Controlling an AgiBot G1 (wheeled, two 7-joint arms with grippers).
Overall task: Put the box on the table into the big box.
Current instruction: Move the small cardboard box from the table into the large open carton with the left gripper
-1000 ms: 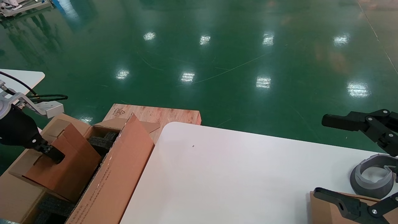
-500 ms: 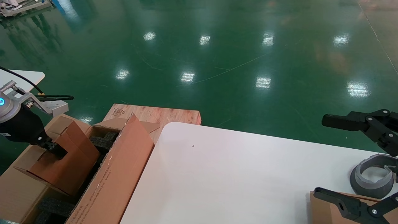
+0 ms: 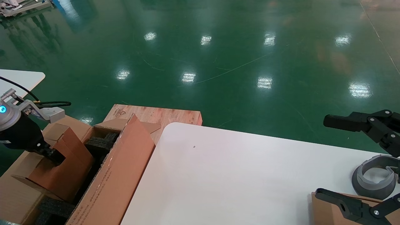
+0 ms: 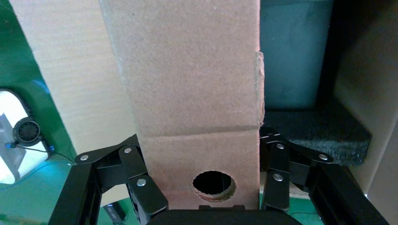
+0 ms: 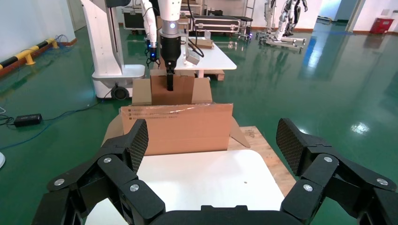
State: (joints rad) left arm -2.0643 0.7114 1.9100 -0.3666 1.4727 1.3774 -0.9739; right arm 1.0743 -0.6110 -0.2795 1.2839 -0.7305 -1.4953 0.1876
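Green glossy floor surrounds the white desk (image 3: 237,175), which I see carries a cardboard box now. My left end effector (image 3: 51,153) is clenched on the small box (image 3: 67,162), holding it tilted and partly down inside the big carton (image 3: 115,178), among the black foam blocks (image 3: 100,142). I judge the transfer nearly done: seating and letting go remain. My right end effector (image 5: 211,154) hangs spread wide over the desk's near right, idle. The left wrist view shows fingers (image 4: 141,183) pressed on both box sides; the head view hides that. The right wrist view shows the carton's printed flap from across the desk.
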